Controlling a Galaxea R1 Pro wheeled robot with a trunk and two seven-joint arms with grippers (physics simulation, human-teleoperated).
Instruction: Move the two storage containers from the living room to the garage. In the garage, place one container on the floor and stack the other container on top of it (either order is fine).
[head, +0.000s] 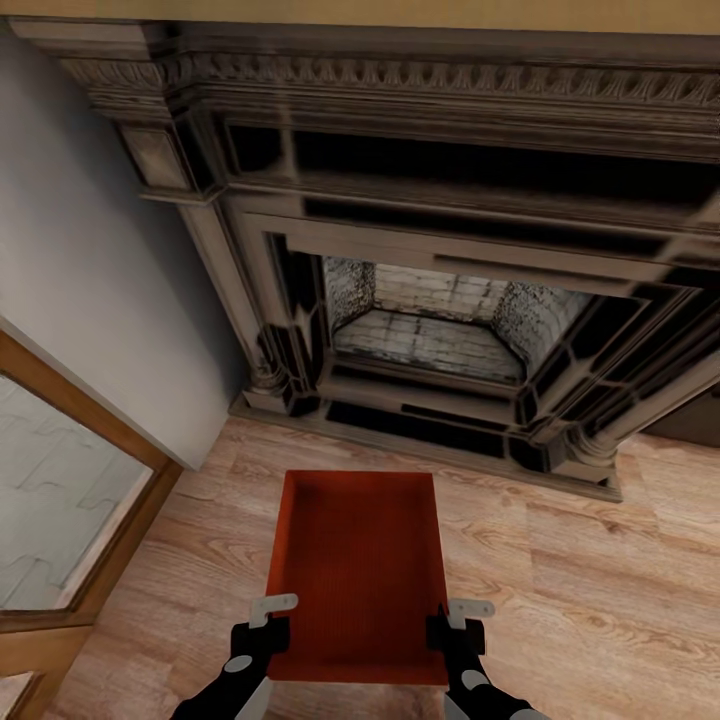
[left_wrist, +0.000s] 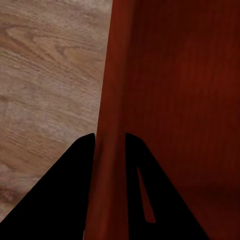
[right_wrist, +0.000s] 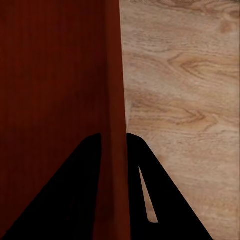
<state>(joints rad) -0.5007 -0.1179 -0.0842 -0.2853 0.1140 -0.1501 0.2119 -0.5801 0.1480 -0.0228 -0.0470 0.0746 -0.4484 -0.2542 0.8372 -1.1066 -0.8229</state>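
Note:
One orange-red storage container (head: 357, 575) is held over the living room's light wood-plank floor (head: 590, 580), in front of the fireplace. My left gripper (head: 268, 622) is shut on its left wall near the close corner, and my right gripper (head: 455, 625) is shut on its right wall. In the left wrist view the dark fingers (left_wrist: 75, 170) straddle the thin red wall (left_wrist: 107, 150). The right wrist view shows the same pinch: fingers (right_wrist: 145, 165) on either side of the wall (right_wrist: 114, 150). The box is empty.
The ornate dark fireplace surround (head: 260, 260) with a pale brick firebox (head: 440, 325) stands straight ahead. A white wall (head: 90, 280) runs along the left, with a wood-framed glass panel (head: 60, 500) at the lower left. Wood floor stretches to the right.

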